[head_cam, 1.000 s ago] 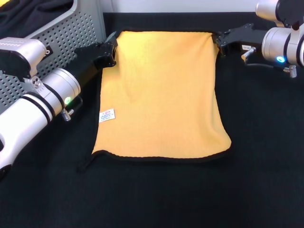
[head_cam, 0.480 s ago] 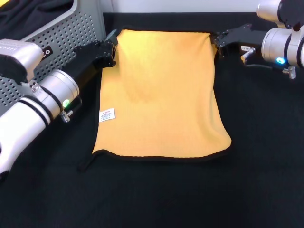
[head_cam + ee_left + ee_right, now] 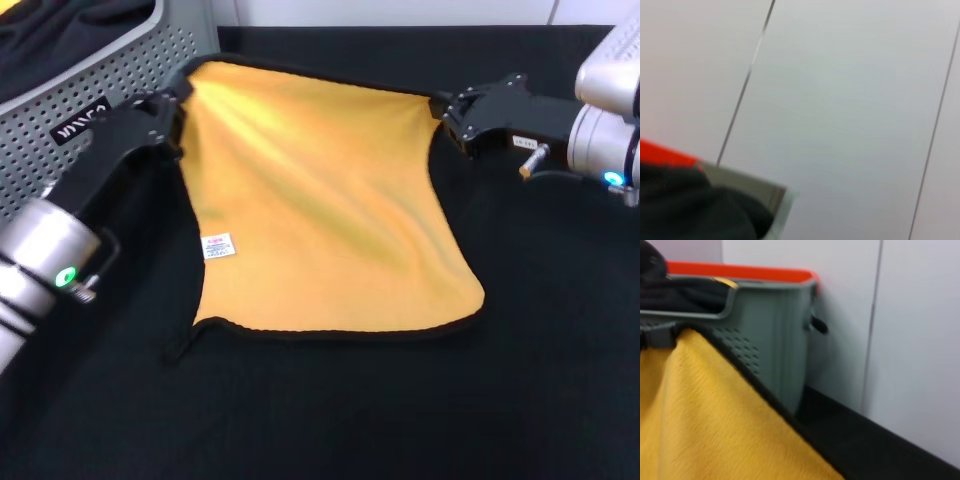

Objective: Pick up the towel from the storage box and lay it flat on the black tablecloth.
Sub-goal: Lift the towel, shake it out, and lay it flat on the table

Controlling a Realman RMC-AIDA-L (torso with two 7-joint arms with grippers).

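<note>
The yellow-orange towel (image 3: 320, 210) with black trim lies spread on the black tablecloth (image 3: 400, 420), label (image 3: 217, 246) up and its near edge flat. Its far edge is raised and skewed to the left, with slanting folds. My left gripper (image 3: 172, 108) is shut on the far left corner, right beside the storage box (image 3: 130, 60). My right gripper (image 3: 443, 110) is shut on the far right corner. The right wrist view shows the towel (image 3: 705, 420) hanging in front of the storage box (image 3: 770, 335), with the tablecloth (image 3: 850, 440) below.
Dark cloth (image 3: 60, 30) fills the grey perforated box at the back left. An orange edge (image 3: 740, 271) shows behind the box. A white wall (image 3: 920, 340) bounds the table's far side. The left wrist view shows wall panels (image 3: 840, 100) and the box's orange edge, grey rim (image 3: 765, 192) and dark cloth.
Both grippers have shifted left with the towel's far corners, the left one farther, up against the box. The far edge now slants and the towel has new diagonal folds.
</note>
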